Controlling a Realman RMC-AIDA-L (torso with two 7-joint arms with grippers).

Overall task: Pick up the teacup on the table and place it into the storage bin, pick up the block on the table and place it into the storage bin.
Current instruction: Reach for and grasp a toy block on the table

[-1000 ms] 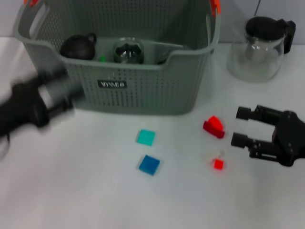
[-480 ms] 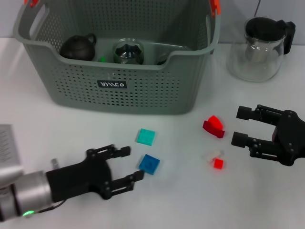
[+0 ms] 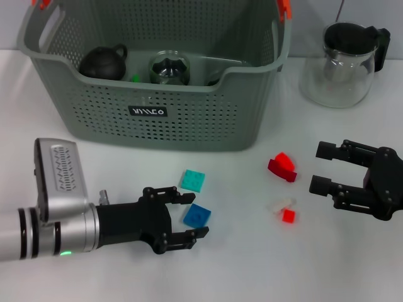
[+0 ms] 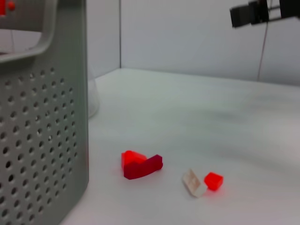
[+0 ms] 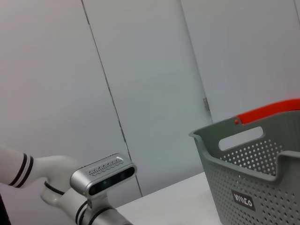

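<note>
The grey-green storage bin (image 3: 189,119) stands at the back of the table. A dark round vessel with a handle (image 3: 104,61) and a glass cup (image 3: 169,68) lie inside it. I see no teacup on the table. A blue block (image 3: 199,217) lies in front of the bin, with a teal block (image 3: 192,180) just behind it. My left gripper (image 3: 196,215) is open, low over the table, its fingers on either side of the blue block. My right gripper (image 3: 320,167) is open and empty, to the right of a red block (image 3: 282,167).
A small red-and-white piece (image 3: 284,211) lies near the right gripper. A glass teapot with a black lid (image 3: 343,56) stands at the back right. The left wrist view shows the bin wall (image 4: 42,140), the red block (image 4: 140,164) and the small piece (image 4: 202,182).
My left arm has swung from beside the bin's left side down to the table front and reached right; its open fingers now straddle the blue block. The right gripper has barely moved.
</note>
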